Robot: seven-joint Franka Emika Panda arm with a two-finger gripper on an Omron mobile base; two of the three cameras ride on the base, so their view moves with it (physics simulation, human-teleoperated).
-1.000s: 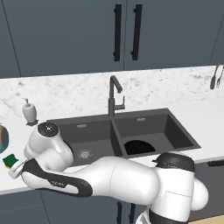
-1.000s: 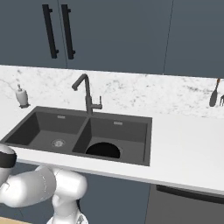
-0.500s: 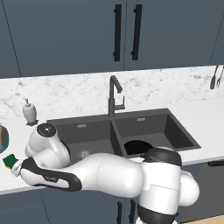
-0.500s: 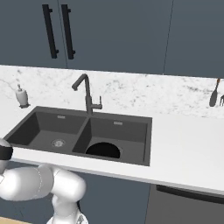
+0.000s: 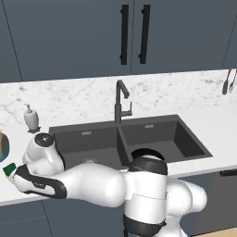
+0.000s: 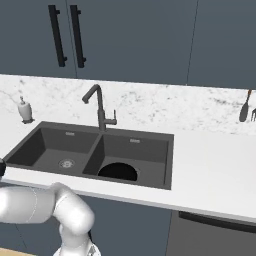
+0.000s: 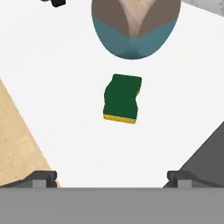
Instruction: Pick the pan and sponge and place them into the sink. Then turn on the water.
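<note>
At the far left of the counter, in the left base view, the sponge lies green face up near the front edge, just beside a teal-and-brown bowl, with a white soap bottle further back. The arm reaches out over that corner, and the hand view looks straight down on the sponge lying flat on the white top, the bowl just beyond it. The gripper hangs above with its 2 fingertips spread as wide as they go and nothing between them, so the hand is released. Moving right, the sink has 2 basins, and the pan already sits in the right 1, its black round showing in the right base view too; the tap stands between the basins and no water runs. The step in hand looks to be picking up the sponge. To do it well, the hand should centre over the block (it sits slightly off to the right of the midline between the fingers), line the fingers across its narrower sides, come straight down without nudging the bowl, and close only once the pads bracket the yellow body.
</note>
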